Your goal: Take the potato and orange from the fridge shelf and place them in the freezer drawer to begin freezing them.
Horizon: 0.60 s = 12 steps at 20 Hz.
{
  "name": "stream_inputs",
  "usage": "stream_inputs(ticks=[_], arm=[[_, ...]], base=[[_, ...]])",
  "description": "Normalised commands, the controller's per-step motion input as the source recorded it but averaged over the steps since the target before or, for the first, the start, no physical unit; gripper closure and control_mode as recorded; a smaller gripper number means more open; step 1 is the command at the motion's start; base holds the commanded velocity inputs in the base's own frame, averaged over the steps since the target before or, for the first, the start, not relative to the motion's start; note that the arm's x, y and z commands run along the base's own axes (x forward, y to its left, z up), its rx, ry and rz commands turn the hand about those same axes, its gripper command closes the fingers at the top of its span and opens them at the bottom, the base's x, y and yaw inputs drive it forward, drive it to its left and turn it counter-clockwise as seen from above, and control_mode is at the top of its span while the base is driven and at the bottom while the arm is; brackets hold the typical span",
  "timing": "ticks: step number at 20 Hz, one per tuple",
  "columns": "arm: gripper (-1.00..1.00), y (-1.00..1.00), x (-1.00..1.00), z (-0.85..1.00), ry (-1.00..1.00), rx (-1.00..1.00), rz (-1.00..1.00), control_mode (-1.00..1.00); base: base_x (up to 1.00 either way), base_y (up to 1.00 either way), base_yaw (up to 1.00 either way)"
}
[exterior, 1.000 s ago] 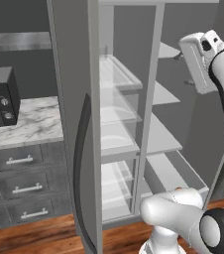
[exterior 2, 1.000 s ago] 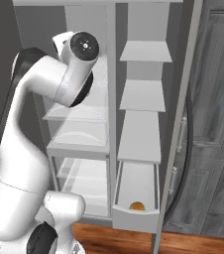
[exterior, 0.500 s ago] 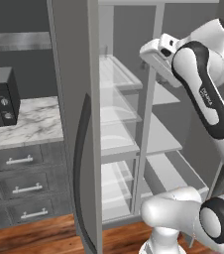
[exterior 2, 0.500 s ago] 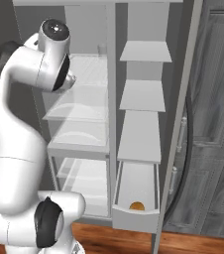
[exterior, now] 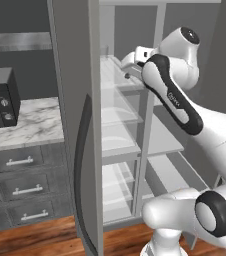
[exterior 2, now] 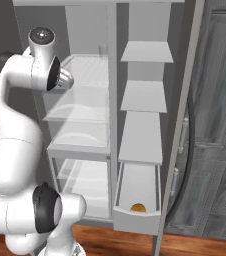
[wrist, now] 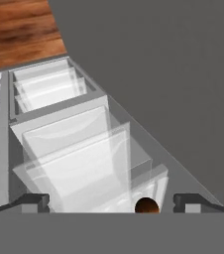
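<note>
Jaws stand wide apart with nothing held: in the hand view I see the two dark fingertips [wrist: 32,201] at opposite sides of the bottom edge, with open space between them. The orange [wrist: 146,205] sits in that gap, a dark orange-brown ball low in the picture and noticeably nearer the right-hand tip than the left. So it is not centred, and that offset is what my next move turns on. I judge the hand needs a small sideways shift toward that tip before I close, or one finger may meet the ball first and nudge it along the glass shelf [wrist: 84,163]. Being round, it has no long axis to line up with, so the roll of the hand matters little.

From the left base view, the arm [exterior: 172,97] reaches in high, with the hand at the upper fridge shelf [exterior: 116,75], past the open door [exterior: 75,125].

Low in the right base view the freezer drawer [exterior 2: 136,220] stands pulled out, and a small yellowish lump lies inside it near the front wall; I take that for the potato [exterior 2: 137,207], though it is too small to be sure. If so, half the job is done and the orange is what remains to grasp
</note>
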Motion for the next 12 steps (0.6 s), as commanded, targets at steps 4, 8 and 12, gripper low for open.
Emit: stream_inputs(ticks=[4, 8, 12], arm=[[-1.0, 0.32, 0.51, -0.16, 0.0, 0.0, 0.04, -1.0], [-1.0, 0.29, 0.62, -0.03, -0.01, -0.01, 0.02, -1.0], [-1.0, 0.31, 0.56, -0.04, 0.0, -0.05, 0.0, -1.0]], base=[[0.0, 0.0, 0.0], [0.0, 0.0, 0.0], [0.0, 0.0, 0.0]])
